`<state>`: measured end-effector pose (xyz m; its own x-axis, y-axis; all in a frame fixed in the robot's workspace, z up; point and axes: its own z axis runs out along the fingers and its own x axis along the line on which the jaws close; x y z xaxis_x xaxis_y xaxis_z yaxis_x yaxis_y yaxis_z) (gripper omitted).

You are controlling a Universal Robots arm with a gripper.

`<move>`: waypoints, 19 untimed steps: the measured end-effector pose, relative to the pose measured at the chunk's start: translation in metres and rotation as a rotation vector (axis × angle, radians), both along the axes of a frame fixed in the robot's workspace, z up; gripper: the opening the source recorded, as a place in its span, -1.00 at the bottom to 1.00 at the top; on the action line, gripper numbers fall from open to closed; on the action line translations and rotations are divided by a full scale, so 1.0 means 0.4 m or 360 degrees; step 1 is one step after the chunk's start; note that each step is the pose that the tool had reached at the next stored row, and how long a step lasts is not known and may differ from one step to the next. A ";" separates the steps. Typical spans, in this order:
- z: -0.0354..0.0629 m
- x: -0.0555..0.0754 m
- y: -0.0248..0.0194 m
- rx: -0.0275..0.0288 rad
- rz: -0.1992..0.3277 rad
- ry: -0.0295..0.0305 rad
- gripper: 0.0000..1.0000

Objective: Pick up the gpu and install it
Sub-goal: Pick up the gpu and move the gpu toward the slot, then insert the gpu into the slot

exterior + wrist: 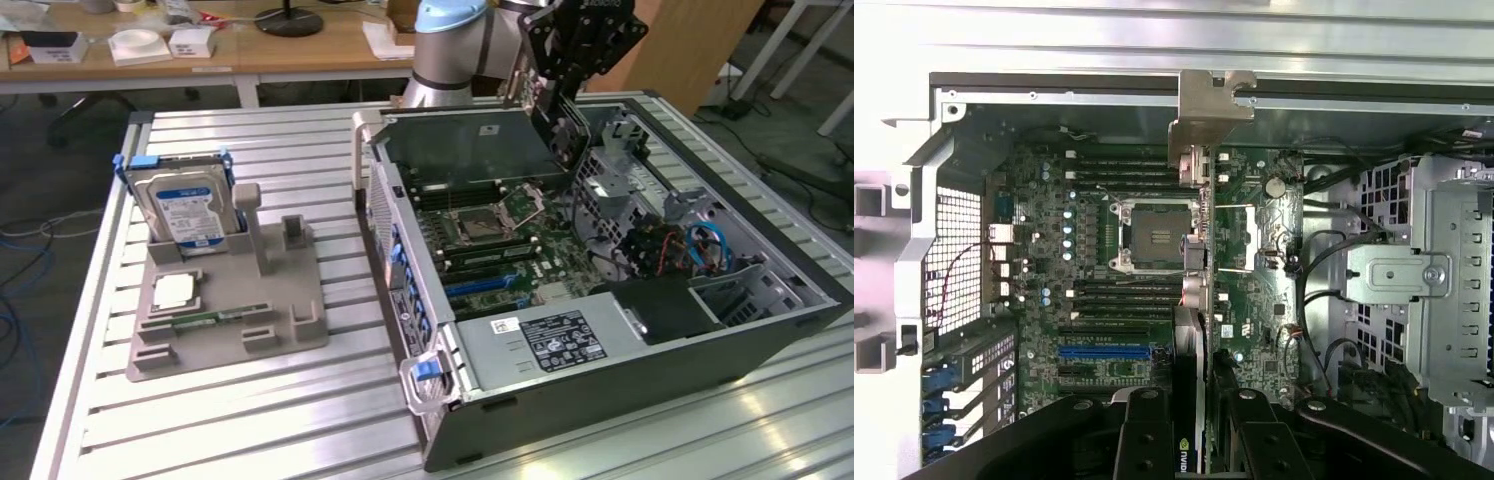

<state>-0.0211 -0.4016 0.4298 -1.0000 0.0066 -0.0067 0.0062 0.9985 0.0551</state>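
Case [601, 372] open on top, clear drop to the motherboard [514, 240]; gpu [461, 150] hangs over it, drive cage [1444, 280] and cables [705, 240] crowd the exterior view's right.

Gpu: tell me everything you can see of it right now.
The gpu is a thin flat card with a dark green board and a silver metal bracket at one end. The claw is shut on the other end, one finger on each face. The wrist view sees it edge-on, its plane upright, over the motherboard inside the open computer case. Whether it touches a slot I cannot tell.
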 end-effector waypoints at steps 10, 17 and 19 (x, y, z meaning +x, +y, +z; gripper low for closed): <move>0.000 0.000 0.000 -0.00001 0.0118 0.00000 -0.47; 0.000 0.000 0.000 0.00000 0.0273 0.00001 -0.47; 0.000 0.000 0.000 0.00000 0.0316 0.00000 -0.47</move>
<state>-0.0212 -0.4016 0.4298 -0.9817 -0.1906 -0.0067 -0.1906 0.9801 0.0551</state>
